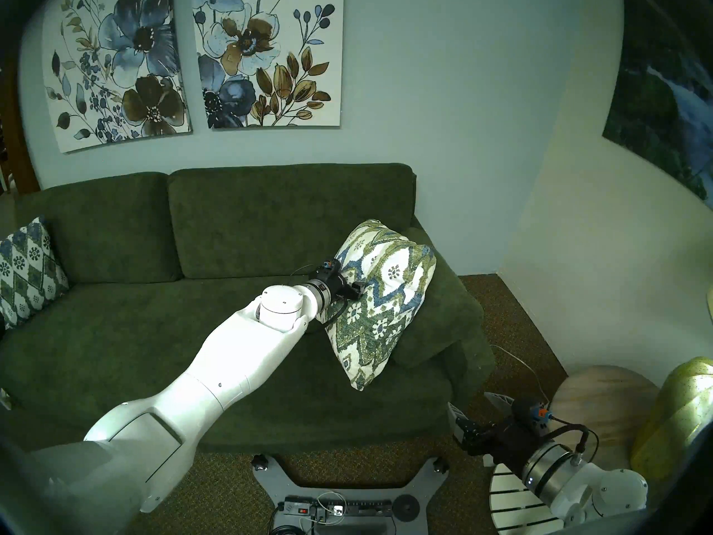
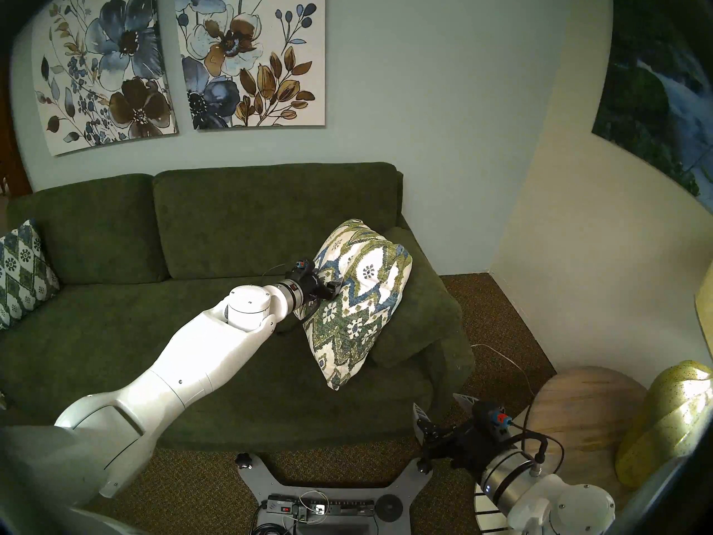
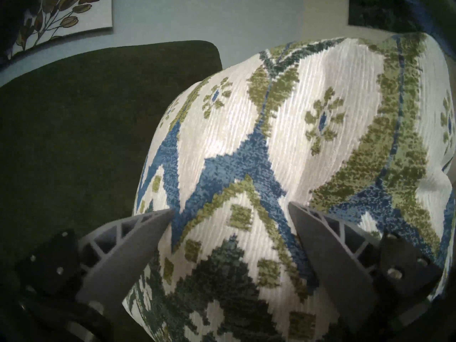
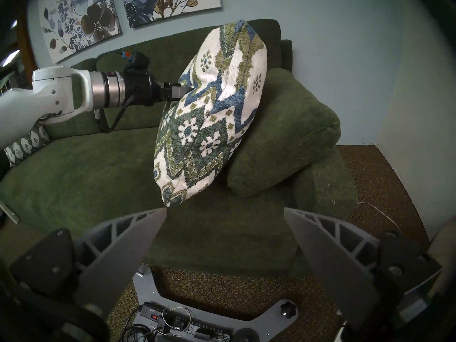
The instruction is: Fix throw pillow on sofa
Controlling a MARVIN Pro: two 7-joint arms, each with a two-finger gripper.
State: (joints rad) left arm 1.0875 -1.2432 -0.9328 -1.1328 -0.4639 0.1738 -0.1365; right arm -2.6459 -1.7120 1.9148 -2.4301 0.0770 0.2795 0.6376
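The throw pillow, cream with olive and blue zigzags, stands tilted on its lower corner at the right end of the dark green sofa. It leans against the sofa's right arm cushion. My left gripper is open, with both fingertips pressed into the pillow's left face, which fills the left wrist view. My right gripper is open and empty, low in front of the sofa's right front corner.
A darker diamond-lattice pillow leans at the sofa's left end. A round wooden side table and a yellow-green lamp base stand at the right, near my right arm. My base with a power strip is on the carpet. The walls meet behind the sofa's right end.
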